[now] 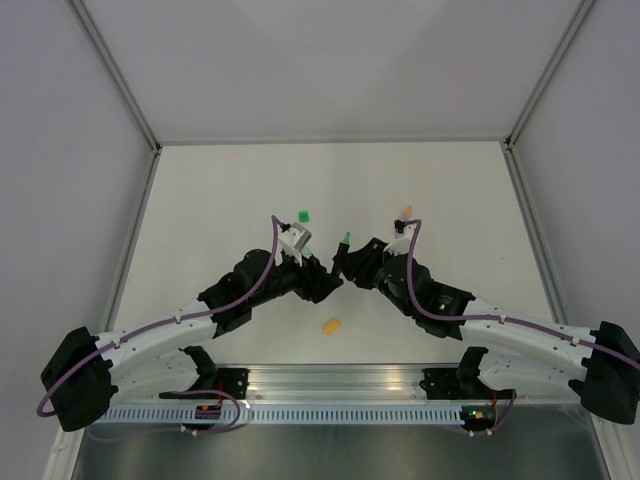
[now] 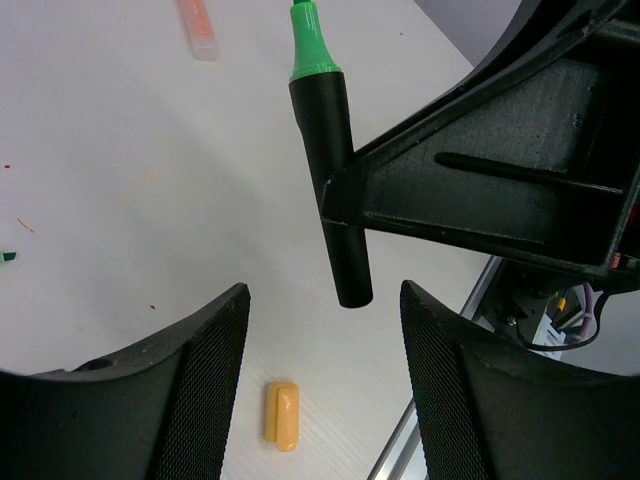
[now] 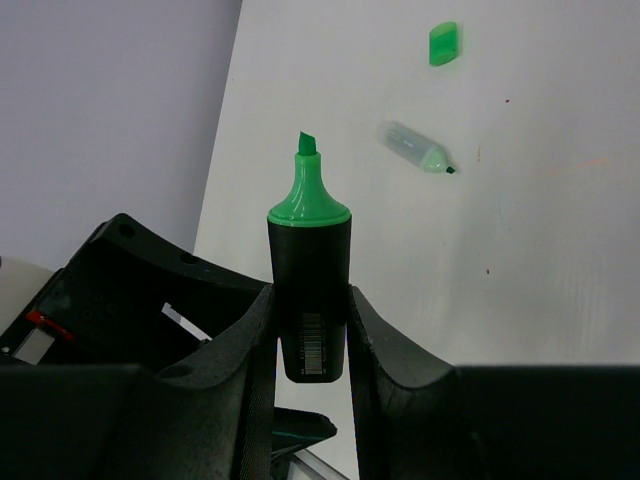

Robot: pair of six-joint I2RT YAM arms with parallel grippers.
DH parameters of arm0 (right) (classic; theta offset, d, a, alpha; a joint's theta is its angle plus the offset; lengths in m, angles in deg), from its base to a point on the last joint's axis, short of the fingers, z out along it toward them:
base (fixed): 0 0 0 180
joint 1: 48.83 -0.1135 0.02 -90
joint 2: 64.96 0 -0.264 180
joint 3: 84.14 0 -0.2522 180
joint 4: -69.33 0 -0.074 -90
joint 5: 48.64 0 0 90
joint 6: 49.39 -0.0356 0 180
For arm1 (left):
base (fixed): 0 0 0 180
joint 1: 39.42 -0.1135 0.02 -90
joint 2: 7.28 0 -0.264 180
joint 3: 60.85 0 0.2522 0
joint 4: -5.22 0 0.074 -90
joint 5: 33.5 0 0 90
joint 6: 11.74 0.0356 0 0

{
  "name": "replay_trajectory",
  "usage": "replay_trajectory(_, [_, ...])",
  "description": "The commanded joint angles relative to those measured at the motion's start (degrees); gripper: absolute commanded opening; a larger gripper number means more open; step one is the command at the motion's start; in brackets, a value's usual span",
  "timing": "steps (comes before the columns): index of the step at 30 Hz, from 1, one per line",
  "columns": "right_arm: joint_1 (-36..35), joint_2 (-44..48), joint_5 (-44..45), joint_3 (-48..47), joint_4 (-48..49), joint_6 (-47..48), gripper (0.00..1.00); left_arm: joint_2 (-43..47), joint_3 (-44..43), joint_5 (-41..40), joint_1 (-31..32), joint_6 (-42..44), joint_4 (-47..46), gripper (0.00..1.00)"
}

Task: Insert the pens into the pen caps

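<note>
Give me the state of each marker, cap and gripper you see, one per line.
black marker, uncapped, tip up, gripped
pale green marker, uncapped, lying flat
orange-pink marker, lying flat; cap state unclear
green cap, loose, lying alone
orange cap, loose, lying alone
left gripper, open, empty
right gripper, shut on the black marker

Entry: we read this as a robotics lab test cell. Two arms [image 1: 150, 335] are bolted to an aluminium rail [image 1: 340, 380] at the near edge of a bare white table [image 1: 230, 190]. Plain grey panels [image 1: 330, 60] set in metal posts [image 1: 112, 72] wall it in on three sides. Purple cables [image 1: 480, 320] run along the arms, and a slotted duct [image 1: 330, 412] lies just below the rail. Props: three pens [image 3: 309, 290], small caps [image 1: 304, 215].
</note>
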Motion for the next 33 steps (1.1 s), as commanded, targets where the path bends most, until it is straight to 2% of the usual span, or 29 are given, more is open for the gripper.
replay_trajectory(1, [-1.7, -0.3, 3.4, 0.7, 4.8, -2.6, 0.00, 1.0, 0.2, -1.0, 0.0, 0.6, -2.6, 0.67])
replay_trajectory(4, [-2.7, -0.9, 4.6, 0.2, 5.0, -2.8, 0.00, 1.1, 0.2, -1.2, 0.0, 0.6, -2.6, 0.66])
replay_trajectory(7, [-3.5, -1.5, 5.0, 0.2, 5.3, -3.0, 0.00, 1.3, 0.1, -1.5, 0.0, 0.6, -2.6, 0.58])
replay_trajectory(13, [-4.5, -1.9, 6.1, 0.3, 5.3, -2.7, 0.00, 1.7, 0.2, -1.4, 0.0, 0.3, -2.8, 0.35])
replay_trajectory(14, [-4.6, -1.9, 6.1, 0.4, 5.3, -2.8, 0.00, 1.7, 0.2, -1.2, 0.0, 0.2, -2.9, 0.29])
replay_trajectory(19, [-5.1, -1.6, 6.3, 0.2, 5.3, -2.7, 0.00, 1.7, 0.2, -0.3, 0.0, -0.3, -3.3, 0.09])
replay_trajectory(20, [-5.2, -1.6, 6.4, 0.3, 5.4, -2.7, 0.00, 1.8, 0.2, 0.2, 0.0, -0.3, -3.5, 0.02])
replay_trajectory(21, [-5.2, -1.3, 6.4, 0.2, 5.4, -2.5, 0.01, 1.9, 0.4, 0.4, 0.0, -0.4, -3.8, 0.02])
replay_trajectory(22, [-5.2, -1.2, 6.6, 0.3, 5.3, -2.3, 0.03, 2.2, 0.6, 0.6, 0.0, -0.5, -4.0, 0.02])
replay_trajectory(25, [-5.2, 0.1, 7.2, 0.2, 5.1, -0.8, 0.29, 3.2, 1.6, 2.8, 0.0, -0.7, -6.0, 0.02])
replay_trajectory(26, [-5.2, 0.5, 7.8, 0.3, 5.2, -0.1, 0.41, 4.3, 1.9, 4.6, 0.1, -0.9, -6.7, 0.02])
replay_trajectory(29, [-5.2, 4.1, 7.6, 1.4, 7.1, 4.4, 0.55, 7.3, 3.5, 8.0, 0.0, -2.1, -9.4, 0.02])
replay_trajectory(33, [-5.2, 11.0, 6.0, 6.0, 12.1, 11.1, 0.64, 11.8, 4.4, 11.1, 0.0, -2.9, -10.0, 0.02])
